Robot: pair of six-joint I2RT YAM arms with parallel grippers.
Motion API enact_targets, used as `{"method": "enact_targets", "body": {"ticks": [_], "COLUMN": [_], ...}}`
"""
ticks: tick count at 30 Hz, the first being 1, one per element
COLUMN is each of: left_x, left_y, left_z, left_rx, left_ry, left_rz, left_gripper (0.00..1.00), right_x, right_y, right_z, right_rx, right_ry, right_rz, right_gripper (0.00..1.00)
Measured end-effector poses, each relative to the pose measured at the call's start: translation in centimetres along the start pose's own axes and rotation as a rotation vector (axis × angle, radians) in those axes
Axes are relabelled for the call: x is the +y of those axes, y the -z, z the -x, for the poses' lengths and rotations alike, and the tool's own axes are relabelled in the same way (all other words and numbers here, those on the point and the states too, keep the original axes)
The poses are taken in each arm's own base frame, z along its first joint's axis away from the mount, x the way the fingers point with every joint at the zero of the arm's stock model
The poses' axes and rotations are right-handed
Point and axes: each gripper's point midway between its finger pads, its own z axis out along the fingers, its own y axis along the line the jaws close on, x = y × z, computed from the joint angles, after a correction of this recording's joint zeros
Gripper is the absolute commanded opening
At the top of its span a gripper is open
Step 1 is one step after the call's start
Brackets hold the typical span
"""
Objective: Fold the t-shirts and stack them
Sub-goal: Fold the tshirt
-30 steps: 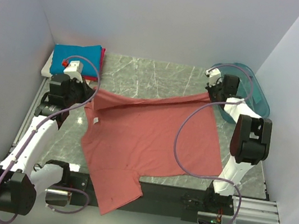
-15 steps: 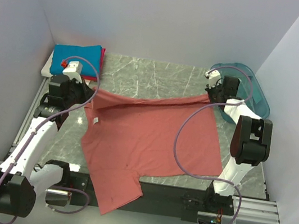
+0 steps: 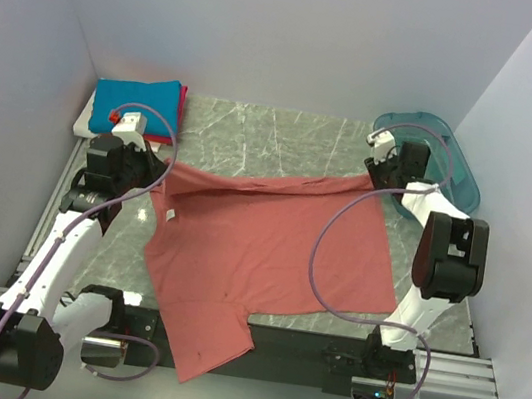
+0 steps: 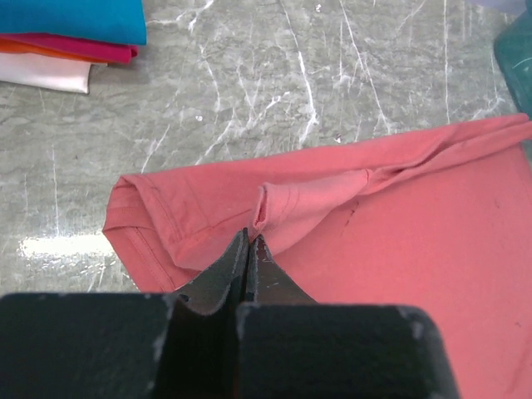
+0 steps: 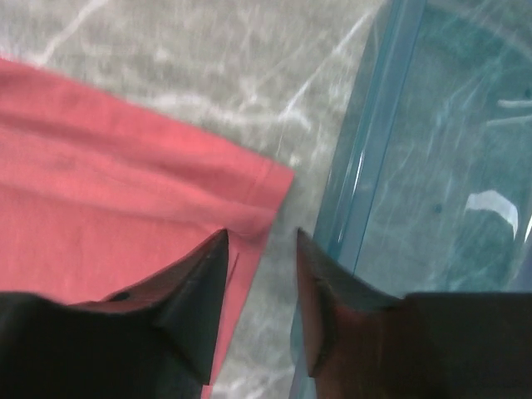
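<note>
— Where is the salmon-pink t-shirt [image 3: 258, 249] lying?
— It is lying spread across the middle of the table [image 3: 256, 132], one end drooping over the near edge.
— And the grippers?
— The left gripper [image 4: 250, 238] is pinching a fold at the shirt's far left corner. The right gripper [image 5: 262, 238] is hovering released over its far right corner, beside the teal bin [image 3: 461, 172]. The folded shirts [image 3: 138, 98] are sitting in the table's far left corner.

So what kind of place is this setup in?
Most likely a lab robot cell, not a home: plain white panel walls box in a grey marble-pattern tabletop, the arm bases sit on an aluminium frame rail, and a salmon-pink cloth t-shirt lies spread out.
</note>
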Motion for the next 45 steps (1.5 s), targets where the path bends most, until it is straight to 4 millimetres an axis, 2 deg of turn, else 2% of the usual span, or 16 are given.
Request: {"method": "enact_targets", "body": {"ticks": [3,6,12,21,29,35,45], "left_x": [-0.1,-0.3,-0.6,-1.2,-1.4,-1.2,-2.0], "left_y": [0.1,0.1,0.4,0.6,0.6,0.8,1.1], "left_z": [0.0,0.0,-0.3,-0.5,-0.9,-2.5,-3.8], "left_rx": [0.0,-0.001,0.003,0.01,0.025,0.082,0.139], "left_ry": [0.0,-0.001,-0.003,-0.01,-0.009,0.005,0.003], "left_rz": [-0.006,-0.013,-0.034,-0.068,-0.083,-0.085,-0.137], "left_gripper": [0.0,0.0,0.0,0.0,0.0,0.01,0.01], "right_x": [0.3,0.3,0.2,1.9,2.4,2.9,3.4], "right_y": [0.9,2.0,4.3,5.0,6.6,7.0,7.5], "right_z": [-0.7,-0.6,1.7,1.7,2.9,3.1,3.0], "right_rx": [0.006,-0.008,-0.085,-0.098,-0.139,-0.152,-0.16], "right_ry": [-0.001,0.002,0.024,0.007,0.004,-0.013,-0.023], "right_rz": [0.012,0.021,0.04,0.129,0.146,0.163,0.174], "right_gripper": [0.54,0.55,0.56,0.56,0.57,0.57,0.57]}}
